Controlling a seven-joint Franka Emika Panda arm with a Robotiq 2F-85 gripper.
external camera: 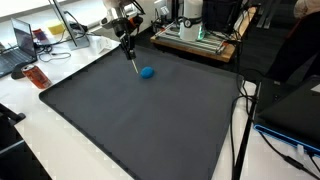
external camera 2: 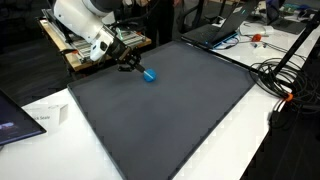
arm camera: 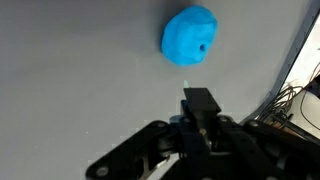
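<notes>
A bright blue ball lies on the dark grey mat near its far edge. My gripper hangs just above the mat beside the ball, jaws shut on a thin pale stick that points down toward the mat next to the ball. In the wrist view the ball sits ahead of the closed black fingertips, a short gap apart. The stick is barely visible there.
A laptop and an orange object sit on the white table beside the mat. Cables run along another side. A white box and an open laptop stand off the mat.
</notes>
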